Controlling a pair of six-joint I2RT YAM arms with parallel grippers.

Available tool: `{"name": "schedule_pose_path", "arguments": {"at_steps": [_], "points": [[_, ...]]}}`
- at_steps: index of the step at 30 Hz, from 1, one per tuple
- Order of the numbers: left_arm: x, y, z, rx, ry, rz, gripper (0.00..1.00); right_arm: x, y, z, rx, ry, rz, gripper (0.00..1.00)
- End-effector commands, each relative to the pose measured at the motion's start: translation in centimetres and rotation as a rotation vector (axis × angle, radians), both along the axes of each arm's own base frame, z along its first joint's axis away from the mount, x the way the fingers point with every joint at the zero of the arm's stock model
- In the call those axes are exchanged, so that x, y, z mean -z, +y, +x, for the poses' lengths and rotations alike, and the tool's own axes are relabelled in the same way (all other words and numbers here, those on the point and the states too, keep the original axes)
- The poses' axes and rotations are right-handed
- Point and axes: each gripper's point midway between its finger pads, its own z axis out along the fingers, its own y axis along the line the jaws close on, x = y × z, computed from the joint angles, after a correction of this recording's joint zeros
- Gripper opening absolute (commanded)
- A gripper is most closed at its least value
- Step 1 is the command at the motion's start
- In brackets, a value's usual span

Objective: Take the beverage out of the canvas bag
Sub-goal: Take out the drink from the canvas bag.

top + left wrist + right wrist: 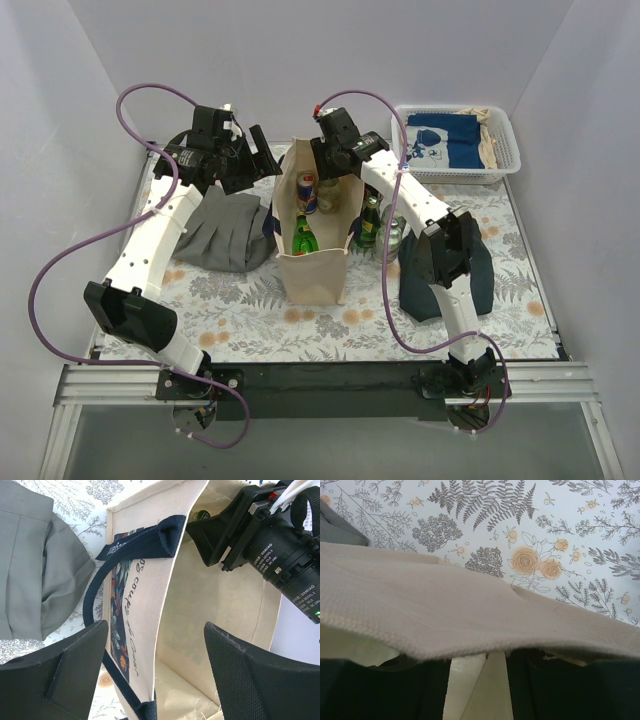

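The canvas bag [315, 262] stands upright mid-table with its top open. Three beverages show inside: a green bottle [303, 238], a red and blue can [308, 194] and a clear bottle. My right gripper [331, 176] reaches down into the bag's far end. In the right wrist view its fingers [420, 690] stand apart with pale bag lining between them, and the canvas rim [470, 625] hides the tips. My left gripper [155, 625] is open astride the bag's left wall [142, 605], close to the navy handle [145, 542]. One left finger is outside the wall, the other over the inside.
A grey cloth [222, 238] lies left of the bag and a dark cloth [478, 272] on the right. Green bottles [372, 222] stand just right of the bag. A white basket [505, 150] holding blue and cream fabric sits at the back right.
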Motion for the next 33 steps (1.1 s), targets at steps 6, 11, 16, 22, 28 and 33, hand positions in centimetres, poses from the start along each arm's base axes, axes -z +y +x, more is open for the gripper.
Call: {"name": "schedule_pose_path", "arguments": {"at_steps": [6, 11, 16, 22, 28, 33], "points": [[-1.9, 0.6, -0.7, -0.005, -0.047, 0.005, 0.76, 1.1, 0.0, 1.2, 0.006, 0.004, 0.018, 0.51], [-2.0, 0.7, -0.7, -0.009, -0.049, 0.007, 0.77, 0.8, 0.1, 1.4, 0.004, -0.007, 0.023, 0.48], [-1.9, 0.8, -0.7, -0.01, -0.048, 0.01, 0.77, 0.4, -0.3, 1.2, 0.012, -0.015, 0.014, 0.38], [-1.6, 0.7, -0.7, -0.006, -0.041, 0.007, 0.77, 1.0, -0.5, 0.6, 0.005, 0.008, 0.006, 0.19], [-1.6, 0.6, -0.7, -0.003, -0.042, 0.004, 0.77, -0.1, -0.4, 0.3, -0.006, -0.002, 0.022, 0.01], [-1.7, 0.5, -0.6, -0.001, -0.042, 0.001, 0.77, -3.8, 0.2, 0.0, -0.041, -0.051, 0.085, 0.01]]}}
